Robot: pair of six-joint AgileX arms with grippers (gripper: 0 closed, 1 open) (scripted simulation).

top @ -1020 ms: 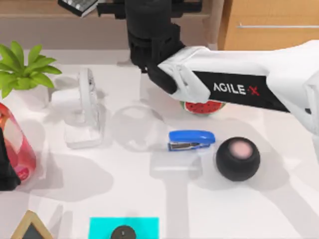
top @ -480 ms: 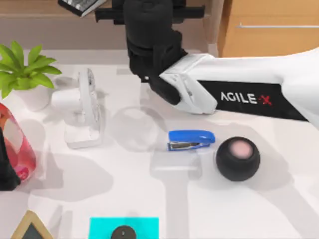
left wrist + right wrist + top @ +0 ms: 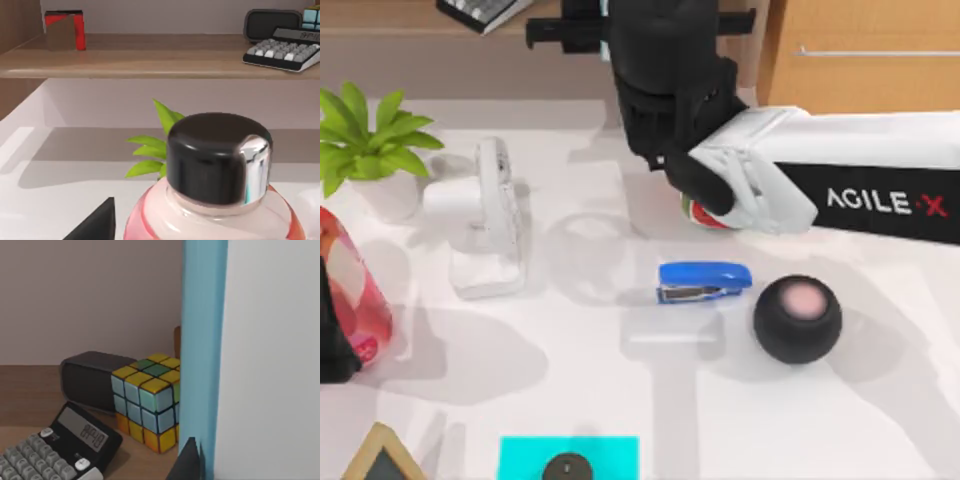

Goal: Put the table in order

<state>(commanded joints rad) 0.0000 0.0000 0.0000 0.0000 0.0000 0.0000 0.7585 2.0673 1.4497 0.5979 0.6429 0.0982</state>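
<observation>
wooden shelf (image 3: pixel 620 400) spreads below right gripper (image 3: pixel 665 40) | grip on blue-edged white slab (image 3: pixel 240 360): cannot tell | risk: slab knocks rubik's cube (image 3: pixel 147 400) beside it off shelf (image 3: pixel 125 60) | left arm parked by bottle (image 3: pixel 215 190)

The top camera looks down at a slant on the table (image 3: pixel 570 390). The left wrist camera sits very close behind a bottle (image 3: pixel 215 170), facing the shelf (image 3: pixel 130 60). The right wrist camera also faces it, near a calculator (image 3: pixel 55 445) both see.
</observation>
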